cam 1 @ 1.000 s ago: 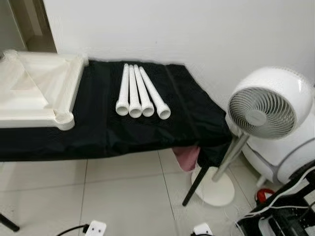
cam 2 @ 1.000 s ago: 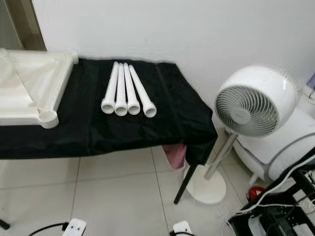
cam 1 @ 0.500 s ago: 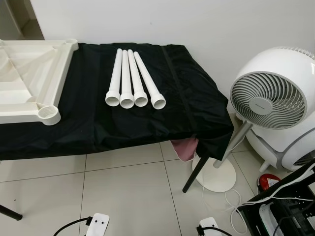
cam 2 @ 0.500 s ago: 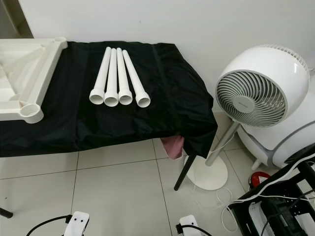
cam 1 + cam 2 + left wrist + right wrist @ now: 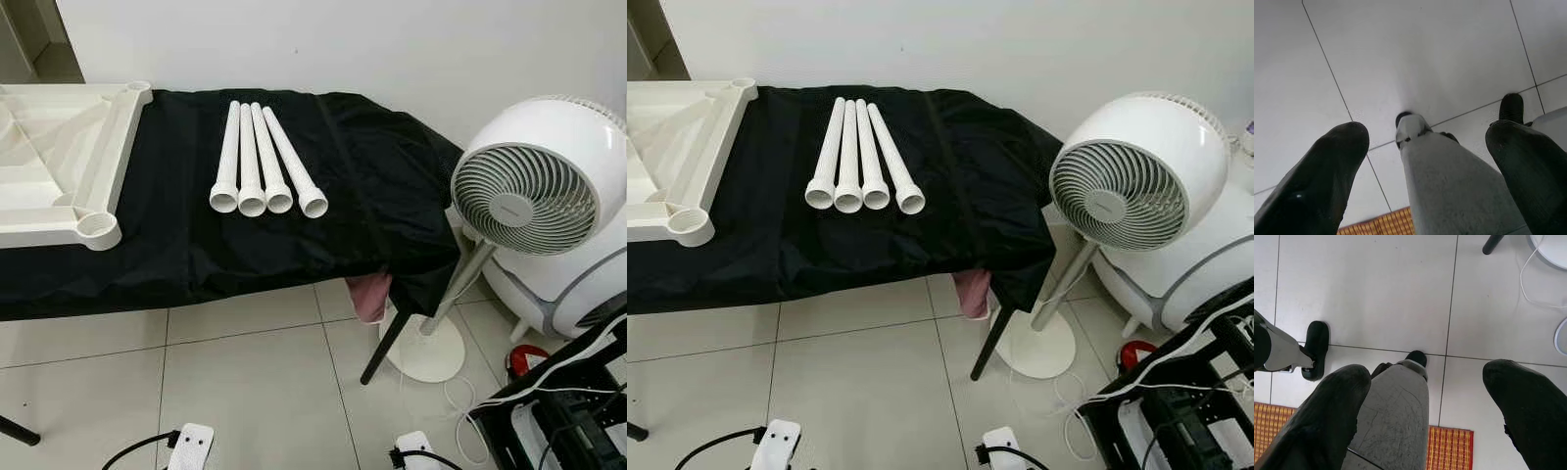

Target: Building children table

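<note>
**Four table legs and an upturned tabletop wait on a black-draped bench**

Four white plastic legs point(image 5: 260, 162) lie side by side, touching, near the middle of a bench covered in black cloth point(image 5: 362, 186). Their flared, open ends point toward the front edge; their thin ends point toward the back edge and the wall. The rightmost leg angles slightly away from the other three at its flared end. They look hollow, rigid and light, with a smooth, likely slippery surface, and being round they would roll if nudged. The best place to grip one is probably mid-shaft, across its width, or just behind the flared collar, which would stop it sliding out.

At the bench's left end rests the cream children's tabletop point(image 5: 59, 166), turned underside up, with a round socket point(image 5: 98, 228) at its near corner, close to the front edge. It seems stiff, broad and too bulky for one gripper.

The left gripper point(image 5: 1425, 161) hangs low with its two black fingers spread wide, holding nothing, above the tiled floor point(image 5: 1400, 49) and the robot's own grey leg and black foot. The right gripper point(image 5: 1430, 406) hangs likewise, fingers wide apart and empty, above the floor and an orange woven mat point(image 5: 1449, 440).

To the right of the bench stands a white pedestal fan point(image 5: 529, 191).
</note>
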